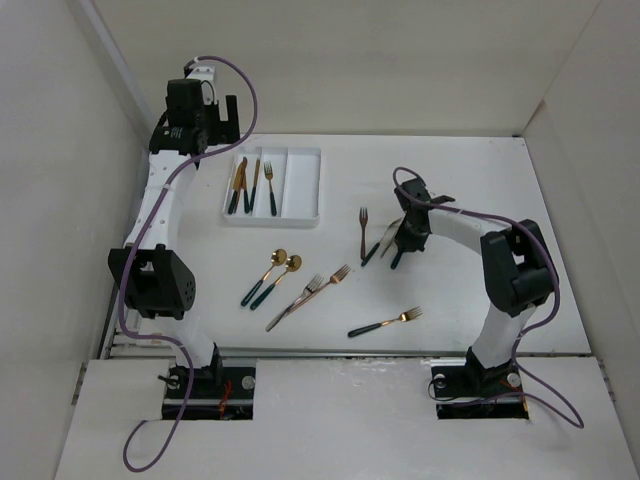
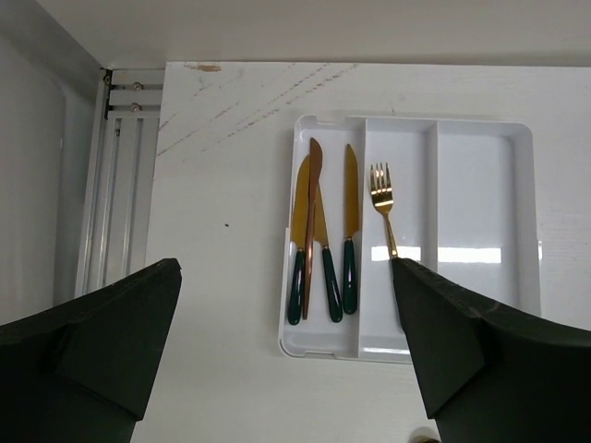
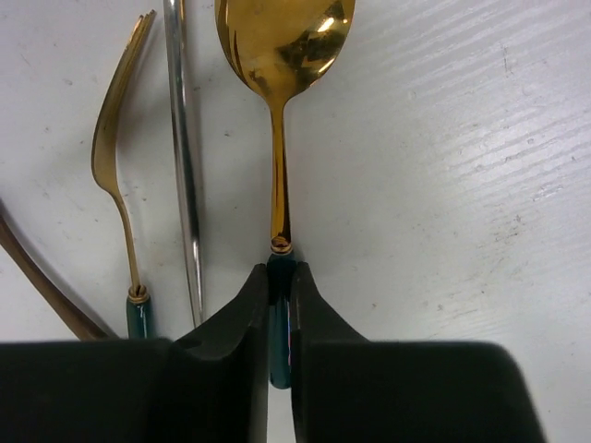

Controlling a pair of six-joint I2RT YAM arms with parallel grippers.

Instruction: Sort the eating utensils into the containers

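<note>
The white tray [image 1: 300, 186] lies at the back left, under my left gripper [image 1: 205, 120], which is open and empty above and beyond its back left corner. The tray's left compartment [image 2: 288, 346] holds three green-handled knives and an all-copper knife [image 2: 312, 221]. The middle compartment holds one fork [image 2: 380, 198]. The right compartment [image 2: 480, 212] is bare. My right gripper [image 1: 405, 240] is down on the table, shut [image 3: 280, 272] on the green handle of a gold spoon [image 3: 282, 46]. A fork [image 3: 115, 157] and a silver spoon's handle [image 3: 183, 157] lie just left of it.
Loose utensils lie on the table: a fork [image 1: 364, 232] left of the right gripper, two gold spoons [image 1: 272, 275], two forks in the middle, and one fork [image 1: 385, 322] near the front. White walls enclose the table.
</note>
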